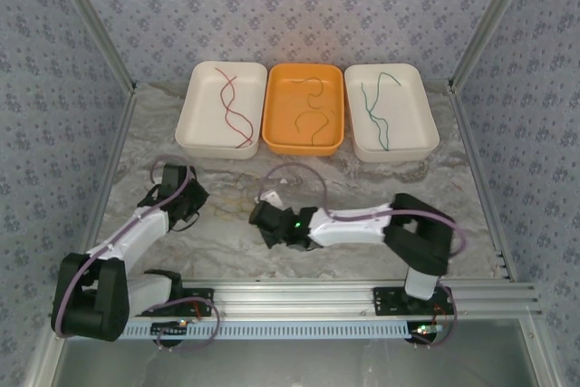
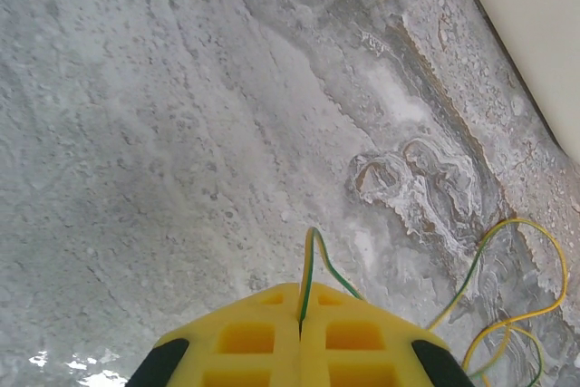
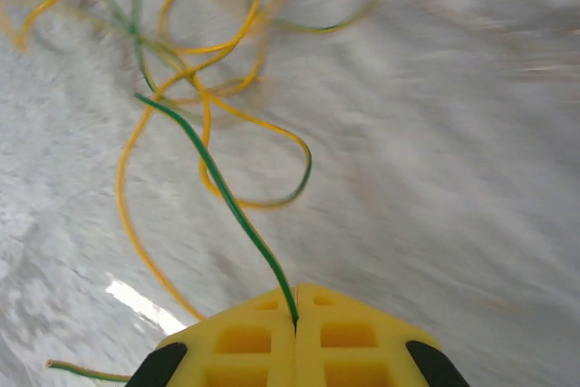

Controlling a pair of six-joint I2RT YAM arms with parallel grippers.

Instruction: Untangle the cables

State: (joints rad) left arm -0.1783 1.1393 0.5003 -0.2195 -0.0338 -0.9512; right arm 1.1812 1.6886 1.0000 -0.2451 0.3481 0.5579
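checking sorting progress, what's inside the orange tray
Two thin wavy wires lie loose on the floor of the orange tray, one toward the back, one nearer the front. Their colour is hard to tell. Nothing covers them.

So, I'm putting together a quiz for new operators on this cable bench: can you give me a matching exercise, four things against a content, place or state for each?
Things:
1. left white tray
2. right white tray
3. orange tray
4. right claw

Descriptions:
A. holds green cables
B. shut on a green-and-yellow cable
C. holds dark red cables
D. stands between the other two trays

Pairs: 1-C, 2-A, 3-D, 4-B.
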